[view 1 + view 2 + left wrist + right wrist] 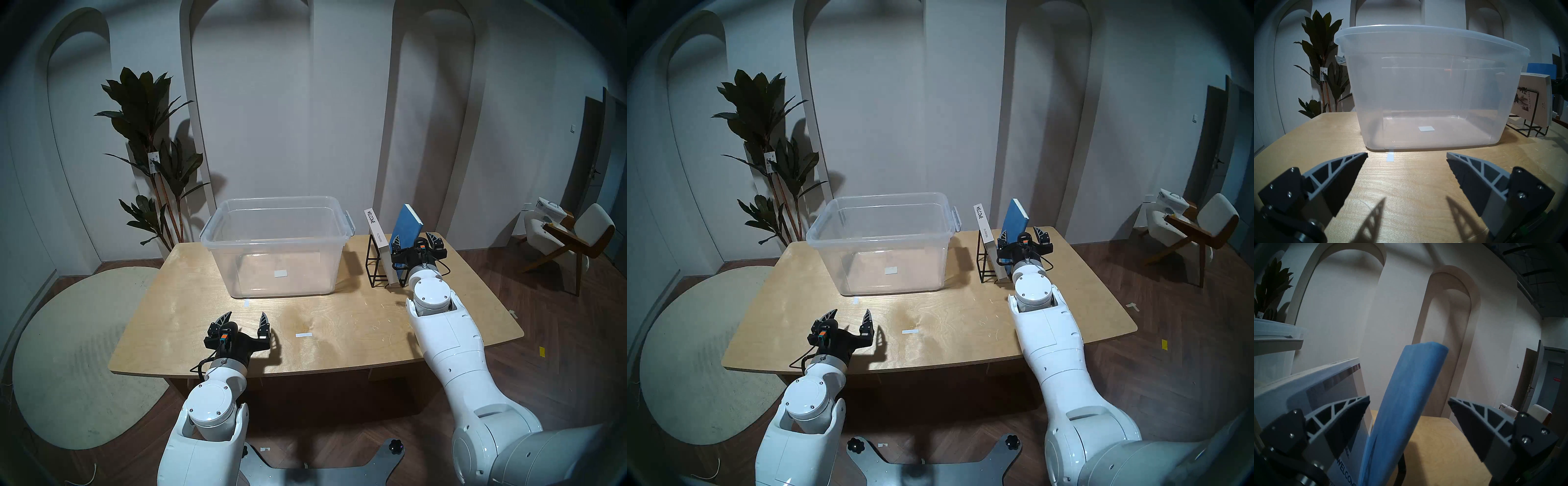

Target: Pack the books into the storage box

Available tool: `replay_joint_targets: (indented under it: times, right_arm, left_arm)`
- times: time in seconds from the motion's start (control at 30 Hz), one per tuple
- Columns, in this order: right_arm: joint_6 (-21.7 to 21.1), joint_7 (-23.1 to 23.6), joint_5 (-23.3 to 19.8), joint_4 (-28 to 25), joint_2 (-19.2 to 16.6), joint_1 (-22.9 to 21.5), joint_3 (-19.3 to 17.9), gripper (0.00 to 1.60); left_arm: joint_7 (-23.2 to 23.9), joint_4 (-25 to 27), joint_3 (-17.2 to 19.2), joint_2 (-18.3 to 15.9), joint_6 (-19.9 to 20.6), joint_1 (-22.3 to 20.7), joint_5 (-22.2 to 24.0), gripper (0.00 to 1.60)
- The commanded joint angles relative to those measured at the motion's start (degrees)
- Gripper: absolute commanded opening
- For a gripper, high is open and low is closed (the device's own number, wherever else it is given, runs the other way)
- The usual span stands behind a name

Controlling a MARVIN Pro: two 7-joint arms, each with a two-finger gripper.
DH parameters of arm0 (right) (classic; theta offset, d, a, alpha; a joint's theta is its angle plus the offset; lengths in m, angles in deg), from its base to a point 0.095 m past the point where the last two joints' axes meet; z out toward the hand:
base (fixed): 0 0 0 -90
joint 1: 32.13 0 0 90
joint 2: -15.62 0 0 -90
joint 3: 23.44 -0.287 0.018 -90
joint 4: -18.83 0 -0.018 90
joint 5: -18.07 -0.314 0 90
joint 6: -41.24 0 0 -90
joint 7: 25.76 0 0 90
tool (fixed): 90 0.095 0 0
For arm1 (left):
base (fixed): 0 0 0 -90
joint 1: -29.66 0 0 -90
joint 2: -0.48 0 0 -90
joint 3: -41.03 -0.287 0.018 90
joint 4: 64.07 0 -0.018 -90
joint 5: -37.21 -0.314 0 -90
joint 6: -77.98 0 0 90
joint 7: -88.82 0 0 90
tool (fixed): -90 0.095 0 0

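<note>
The clear storage box (234, 239) stands empty at the back middle of the table, also in the left wrist view (1423, 42). To its right, the white "WELCOME" book (376, 230) and the thin blue book (407, 227) stand leaning in a black wire rack (373, 268). My right gripper (414, 240) is open with the blue book's spine (1403, 395) between its fingers, not clamped; the white book (1313, 383) is just left of it. My left gripper (245, 318) is open and empty over the table in front of the box.
White tape marks lie on the table (303, 335) and under the box (281, 273). A potted plant (152, 152) stands behind the table's left corner. A chair (570, 241) is far right on the floor, a round rug (68, 339) at left.
</note>
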Motion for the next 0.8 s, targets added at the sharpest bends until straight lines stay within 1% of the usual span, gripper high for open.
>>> replay_joint_targets:
  times: [0.0,0.03,0.07,0.1,0.17,0.23,0.27,0.33,0.53,0.57,0.63,0.67,0.7,0.77]
  right_arm:
    - [1.8,-1.5,0.6,4.0,0.6,-6.5,0.2,1.18]
    - [2.5,-1.1,0.1,4.5,0.8,-6.8,0.2,0.5]
    - [2.8,-1.4,0.2,4.6,0.9,-6.7,0.3,0.35]
    - [3.0,-2.7,0.9,4.3,1.0,-6.5,0.5,0.34]
    - [3.3,-3.1,1.2,4.3,1.1,-6.5,0.6,0.33]
    - [4.3,-4.5,1.7,4.3,1.4,-6.4,0.8,0.13]
    - [4.5,-4.5,1.6,4.0,1.4,-6.2,0.8,0.0]
    - [5.0,-5.0,1.8,3.7,1.4,-6.0,0.9,0.0]
    - [7.1,-6.9,0.9,-0.6,2.6,-5.0,0.4,0.0]
    - [7.1,-6.9,0.9,-0.6,2.6,-5.0,0.4,0.0]
    - [8.5,-7.5,0.9,-2.5,3.2,-5.2,0.3,0.0]
    - [8.5,-7.6,1.0,-3.7,3.3,-4.9,0.4,0.0]
    - [9.8,-7.8,1.2,-2.7,3.4,-6.0,0.6,0.0]
    - [10.2,-8.1,1.5,-4.5,3.6,-5.9,0.9,0.0]
  left_arm:
    - [0.1,1.2,-0.1,0.0,-0.3,-0.3,0.0,1.6]
    - [0.1,1.2,-0.1,0.0,-0.3,-0.3,0.1,1.6]
    - [0.1,1.2,-0.1,0.0,-0.3,-0.3,0.1,1.6]
    - [0.1,1.2,-0.1,0.0,-0.3,-0.3,0.1,1.6]
    - [0.1,1.2,-0.1,0.0,-0.3,-0.3,0.1,1.6]
    - [0.1,1.2,-0.1,0.0,-0.2,-0.3,0.1,1.6]
    - [0.1,1.2,-0.1,0.0,-0.2,-0.3,0.1,1.6]
    - [0.1,1.2,-0.1,0.0,-0.2,-0.3,0.1,1.6]
    - [0.1,1.1,-0.1,0.0,-0.3,-0.3,0.0,1.6]
    - [0.1,1.1,-0.1,0.0,-0.3,-0.3,0.0,1.6]
    - [0.1,1.1,-0.1,0.0,-0.3,-0.4,0.0,1.6]
    - [0.1,1.1,-0.1,0.0,-0.3,-0.4,0.0,1.6]
    - [0.1,1.1,-0.1,0.0,-0.3,-0.4,0.0,1.6]
    - [0.1,1.1,-0.1,0.0,-0.3,-0.4,0.0,1.6]
